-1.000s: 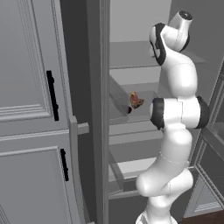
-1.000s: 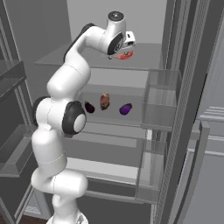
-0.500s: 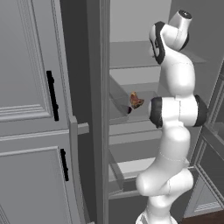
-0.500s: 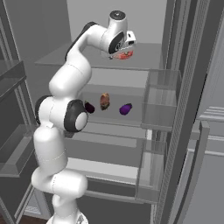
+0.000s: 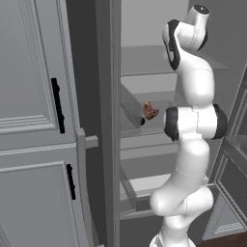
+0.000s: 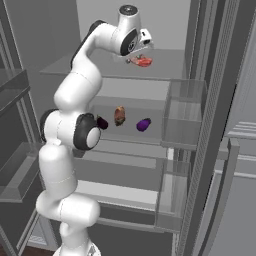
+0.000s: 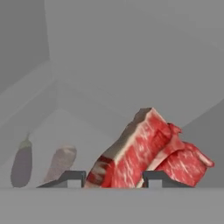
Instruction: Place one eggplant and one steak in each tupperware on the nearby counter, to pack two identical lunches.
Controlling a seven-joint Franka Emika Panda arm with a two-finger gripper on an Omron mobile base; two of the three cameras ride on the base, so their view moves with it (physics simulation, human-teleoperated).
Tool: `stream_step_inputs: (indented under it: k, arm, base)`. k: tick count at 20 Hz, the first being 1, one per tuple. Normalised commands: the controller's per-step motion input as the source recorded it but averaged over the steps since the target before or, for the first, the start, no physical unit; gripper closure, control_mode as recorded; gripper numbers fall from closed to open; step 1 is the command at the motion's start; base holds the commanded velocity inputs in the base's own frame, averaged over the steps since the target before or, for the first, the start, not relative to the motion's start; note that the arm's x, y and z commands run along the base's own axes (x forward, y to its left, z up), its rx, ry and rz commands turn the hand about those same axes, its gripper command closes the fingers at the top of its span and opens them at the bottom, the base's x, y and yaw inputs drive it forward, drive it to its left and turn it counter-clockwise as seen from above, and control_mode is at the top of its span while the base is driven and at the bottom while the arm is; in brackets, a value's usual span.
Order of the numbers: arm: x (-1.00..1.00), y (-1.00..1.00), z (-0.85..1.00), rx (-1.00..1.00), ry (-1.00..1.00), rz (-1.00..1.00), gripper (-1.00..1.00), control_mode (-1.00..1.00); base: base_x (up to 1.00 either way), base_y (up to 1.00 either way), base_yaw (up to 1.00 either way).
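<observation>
I am reaching into an open fridge. A red steak (image 6: 142, 61) lies on the top glass shelf (image 6: 170, 62), and my gripper (image 6: 136, 56) is above it, clear of it. In the hand view the steak (image 7: 140, 151) fills the gap between the two tips of my gripper (image 7: 113, 178), but the jaws are open and do not grip it. One shelf lower lie a second steak (image 6: 119, 115) and two purple eggplants (image 6: 143, 124) (image 6: 102, 122). Through the glass, an eggplant (image 7: 22, 162) and the lower steak (image 7: 61, 161) show faintly. The left base view shows the lower steak (image 5: 149, 111). The tupperware and the counter are out of view.
Clear door bins (image 6: 182, 120) hang on the open fridge door at the right. Grey cabinet doors with black handles (image 5: 58, 106) stand to the left of the fridge. More shelves (image 6: 125, 192) lie below, close behind my arm.
The jaws have risen off the steak on the top shelf. The arm has moved up, and the food on the lower shelf has stayed put.
</observation>
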Motion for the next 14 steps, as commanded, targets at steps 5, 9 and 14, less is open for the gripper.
stream_step_inputs:
  k: [5, 9, 14]
  arm:
    - [-0.22, 0.29, -0.31, -0.19, -0.15, 0.01, 1.0, -1.0]
    - [-0.32, 0.4, -0.23, -0.26, -0.17, 0.0, 1.0, -1.0]
    - [-0.73, 0.41, 0.55, -0.17, -0.19, 0.02, 1.0, -1.0]
  base:
    - [0.0, 0.0, 0.0]
    - [0.0, 0.0, 0.0]
    - [0.0, 0.0, 0.0]
